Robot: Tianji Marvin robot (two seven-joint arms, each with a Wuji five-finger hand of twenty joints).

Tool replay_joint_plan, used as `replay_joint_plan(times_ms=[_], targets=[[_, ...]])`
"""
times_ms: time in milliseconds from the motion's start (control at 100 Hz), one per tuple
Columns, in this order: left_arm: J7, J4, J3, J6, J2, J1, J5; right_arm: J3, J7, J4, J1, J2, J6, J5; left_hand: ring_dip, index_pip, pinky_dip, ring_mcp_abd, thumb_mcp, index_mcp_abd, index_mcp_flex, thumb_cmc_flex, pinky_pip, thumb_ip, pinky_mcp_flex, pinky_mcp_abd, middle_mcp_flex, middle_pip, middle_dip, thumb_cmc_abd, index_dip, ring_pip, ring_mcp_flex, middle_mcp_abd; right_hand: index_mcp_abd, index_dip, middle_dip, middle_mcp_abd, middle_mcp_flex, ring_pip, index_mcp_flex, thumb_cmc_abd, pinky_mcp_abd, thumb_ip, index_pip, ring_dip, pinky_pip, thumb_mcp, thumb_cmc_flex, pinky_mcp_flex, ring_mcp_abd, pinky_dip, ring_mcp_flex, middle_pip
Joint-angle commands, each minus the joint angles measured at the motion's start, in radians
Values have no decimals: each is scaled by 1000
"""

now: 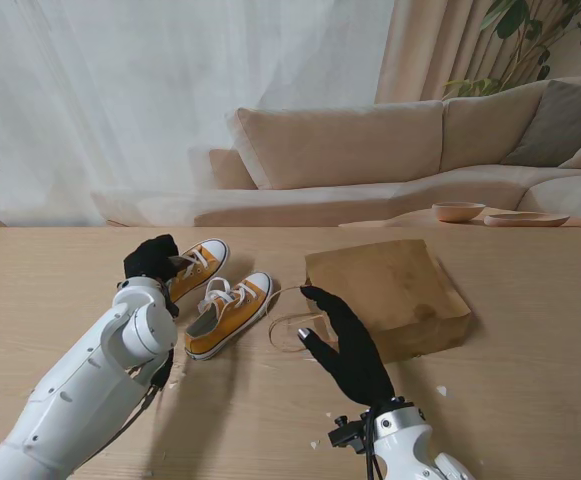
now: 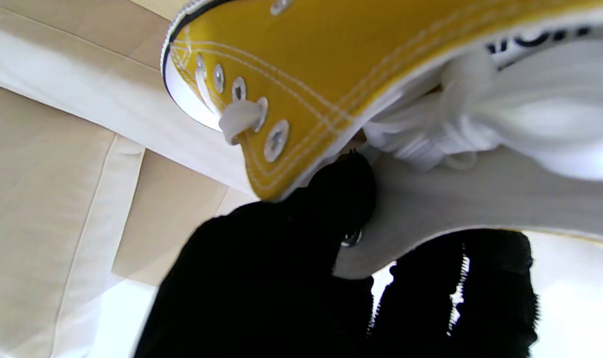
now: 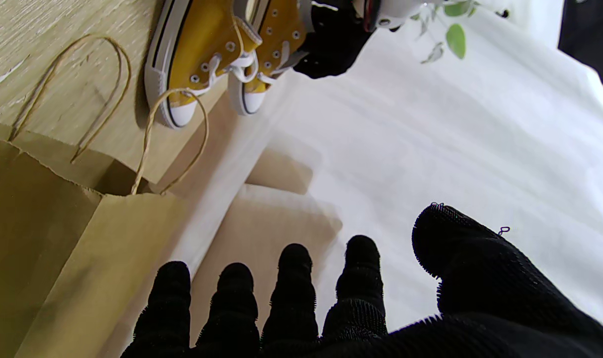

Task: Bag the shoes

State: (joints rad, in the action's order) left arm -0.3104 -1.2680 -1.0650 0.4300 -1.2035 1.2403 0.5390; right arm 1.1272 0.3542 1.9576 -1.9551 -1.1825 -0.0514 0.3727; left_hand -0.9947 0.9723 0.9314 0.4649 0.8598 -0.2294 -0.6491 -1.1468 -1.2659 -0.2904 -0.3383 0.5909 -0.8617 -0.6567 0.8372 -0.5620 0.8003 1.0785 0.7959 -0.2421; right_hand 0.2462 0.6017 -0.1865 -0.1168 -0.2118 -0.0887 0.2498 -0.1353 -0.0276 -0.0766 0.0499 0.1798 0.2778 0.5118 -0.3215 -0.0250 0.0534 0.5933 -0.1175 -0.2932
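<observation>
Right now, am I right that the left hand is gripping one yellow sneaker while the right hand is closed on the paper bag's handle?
Not quite. The left hand does grip a yellow sneaker, but the right hand holds nothing: the right wrist view shows its fingers spread and free, apart from the paper bag and its handle.

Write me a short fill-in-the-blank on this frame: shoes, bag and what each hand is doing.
1. The two shoes are ____ with white laces.
2. The paper bag lies on its ____ on the table.
3. The ____ hand grips the farther shoe.
4. The right hand is ____, holding nothing.

Missing words: yellow; side; left; open
</observation>
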Motion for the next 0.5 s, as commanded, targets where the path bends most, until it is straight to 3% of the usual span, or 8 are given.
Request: replay_joint_plan(times_ms=[0,490], targets=[[8,-1,7,4,-19,-18,-16,1,-8,8,-10,-9,2,-3,-35,256,21,5,176,5,-180,-114,-67,83,1,37,-156,-369,204,137,120,62,64,76,-2,18,-5,-20,16,-9,0,11,6,32,-1,-1,8,-23,-10,-2,18,-8,7,-14],[9,165,96,-60,-71,-129,-195,1,-20,2,-2,-7,12,-10,-47,247,12,24,169,-11,-182,-124,-48,75,26,42,-150,-364,214,140,118,50,50,58,-1,18,-4,-19,16,-9,0,10,7,32,0,-2,8,-23,-10,-3,18,-8,7,-13]])
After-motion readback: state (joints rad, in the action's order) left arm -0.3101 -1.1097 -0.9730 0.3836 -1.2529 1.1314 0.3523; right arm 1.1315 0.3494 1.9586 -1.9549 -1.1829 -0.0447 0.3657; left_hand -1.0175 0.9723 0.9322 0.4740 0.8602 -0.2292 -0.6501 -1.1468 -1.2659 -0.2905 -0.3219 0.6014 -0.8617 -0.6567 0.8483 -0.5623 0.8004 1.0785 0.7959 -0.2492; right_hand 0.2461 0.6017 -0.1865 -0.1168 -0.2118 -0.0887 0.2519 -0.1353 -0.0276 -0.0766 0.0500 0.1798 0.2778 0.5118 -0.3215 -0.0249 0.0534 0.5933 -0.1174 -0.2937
